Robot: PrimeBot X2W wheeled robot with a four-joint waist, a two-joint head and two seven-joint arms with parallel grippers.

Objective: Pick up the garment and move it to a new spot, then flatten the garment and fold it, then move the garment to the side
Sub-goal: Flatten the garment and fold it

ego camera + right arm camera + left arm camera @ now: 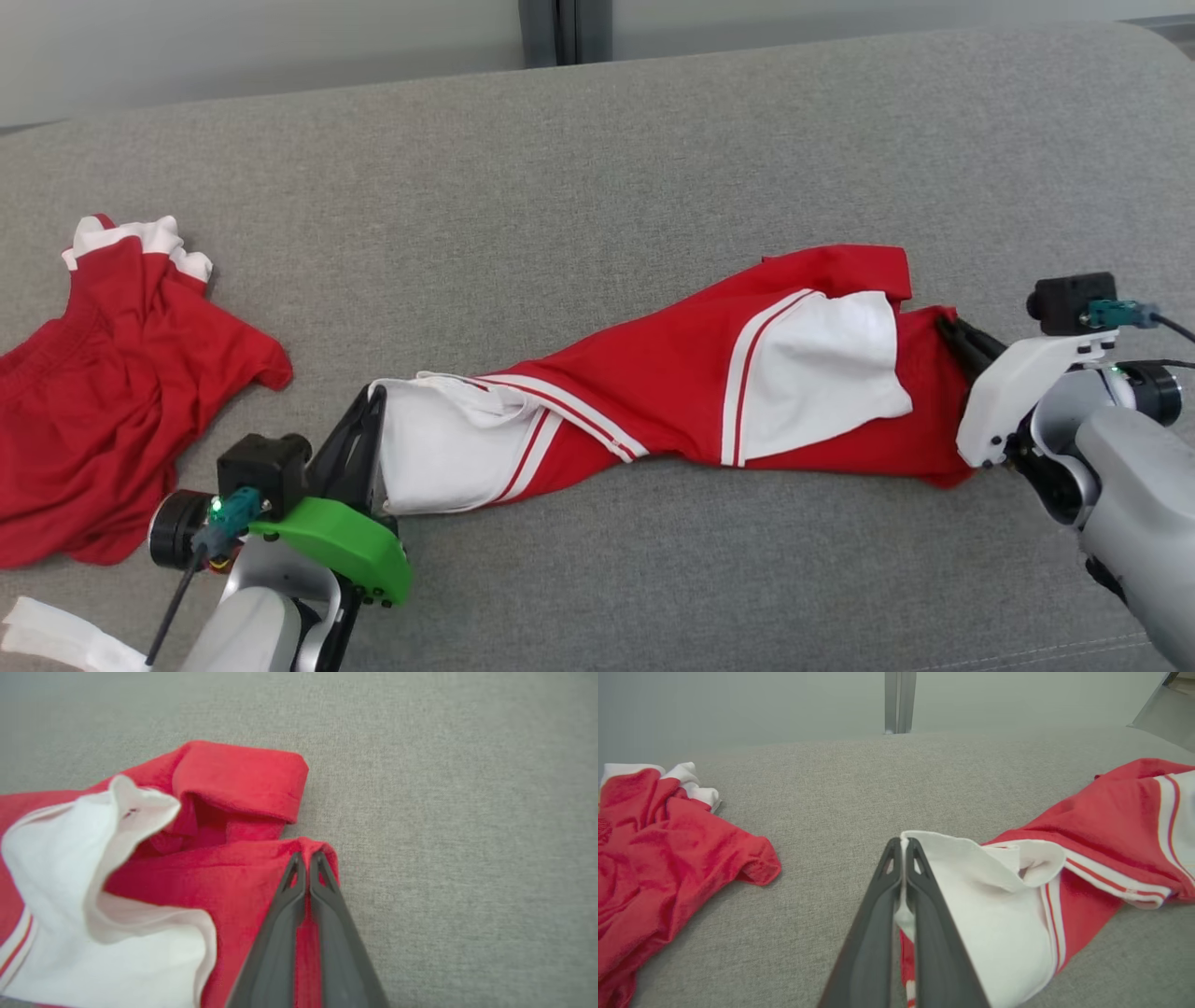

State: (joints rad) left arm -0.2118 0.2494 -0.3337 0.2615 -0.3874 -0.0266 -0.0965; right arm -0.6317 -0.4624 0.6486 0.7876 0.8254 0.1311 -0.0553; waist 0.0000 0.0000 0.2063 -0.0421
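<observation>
Item one: red-and-white garment [672, 392], lying stretched in a twisted band across the middle of the head view, from lower left to right, on grey upholstery [597, 149]. At lower left I have the left gripper [374, 394], fingers pressed together on the garment's white end; the left wrist view shows white cloth pinched between them. At the right of the frame I have the right gripper [945, 325], fingers closed tight on a red corner. Item two: second red garment [121, 392], white-trimmed, crumpled at far left, well apart from the first.
</observation>
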